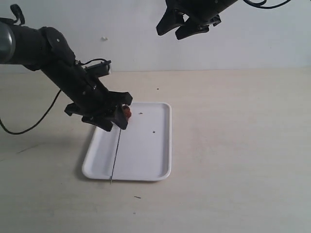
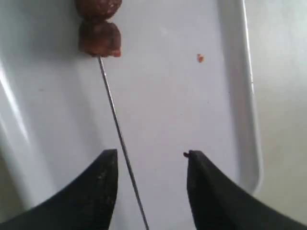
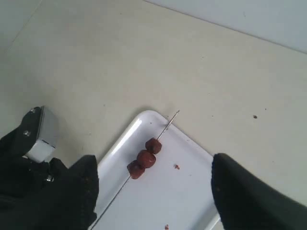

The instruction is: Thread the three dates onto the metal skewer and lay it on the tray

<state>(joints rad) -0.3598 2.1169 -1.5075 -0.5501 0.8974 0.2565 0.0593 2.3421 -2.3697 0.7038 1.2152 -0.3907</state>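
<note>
1. Three dates [image 3: 145, 159] threaded on metal skewer [image 1: 115, 156], lying along tray [image 1: 160, 145] beside its left rim, tip overhanging near edge.
2. Left gripper [image 2: 149, 165] released, jaws straddling the rod without touching, low over tray's far-left corner.
3. Right gripper [image 1: 181, 25] spread, empty, high above, well apart.
4. Likely only left-arm retreat remaining; lift straight up, clear of the rod.

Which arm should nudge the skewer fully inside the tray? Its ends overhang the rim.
Probably left: the left gripper hangs open directly over the skewer on the tray; the right gripper is raised far off.
</note>
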